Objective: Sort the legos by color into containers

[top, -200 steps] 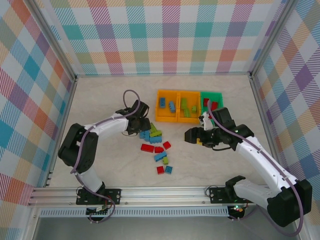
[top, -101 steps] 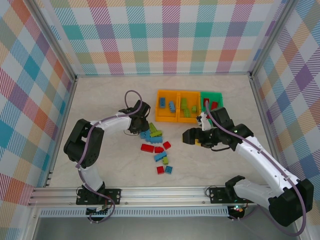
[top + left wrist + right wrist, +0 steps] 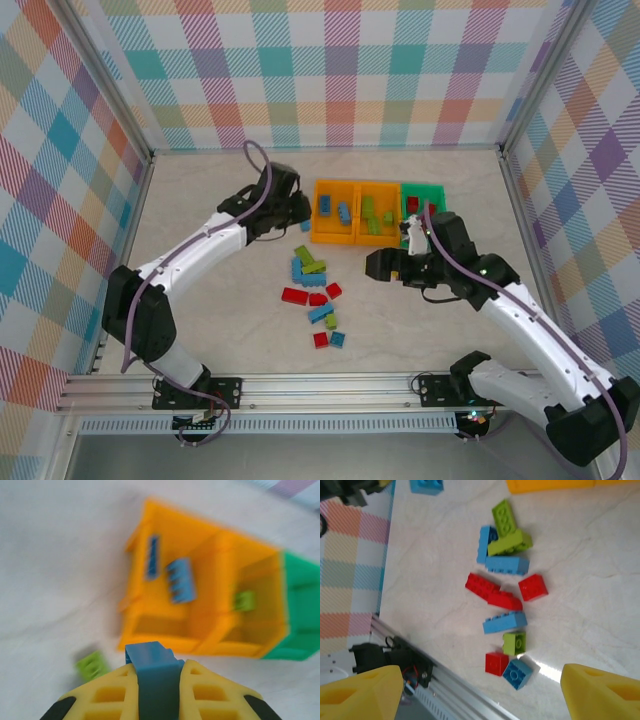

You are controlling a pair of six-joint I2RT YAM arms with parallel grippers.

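Currently, the left claw point(image 3: 157, 669) is pinched on a blue brick point(image 3: 150, 656), which stands between the two yellow fingers point(image 3: 107, 695) with its upper end protruding past the fingertips. In the top view the left claw point(image 3: 293, 212) hangs just beside the left wall of the left orange bin point(image 3: 335, 240), near its opening but not over it. In the left wrist view that bin point(image 3: 150, 630) lies directly ahead of the held brick. The right claw point(image 3: 480, 680) is spread wide and holds nothing. In the top view the right claw point(image 3: 378, 268) sits to the right of the loose pile, in front of the middle orange bin point(image 3: 378, 240) and apart from both. Sorting is partly done. The left orange bin contains two blue bricks point(image 3: 180, 580), the middle orange bin contains lime green bricks point(image 3: 372, 212), and the green bin point(image 3: 425, 187) contains red bricks point(image 3: 412, 204). The colour assignment for each bin is therefore set. Remaining work is the larger share: eleven loose bricks point(image 3: 505, 601) lie on the table point(image 3: 600, 580) in a close cluster, comprising four blue, three lime green and four red. Several touch or overlap one another. The task is judged to be well under half complete. The held blue brick is judged to be the next deposit, since it is positioned at the bin that already holds blue.
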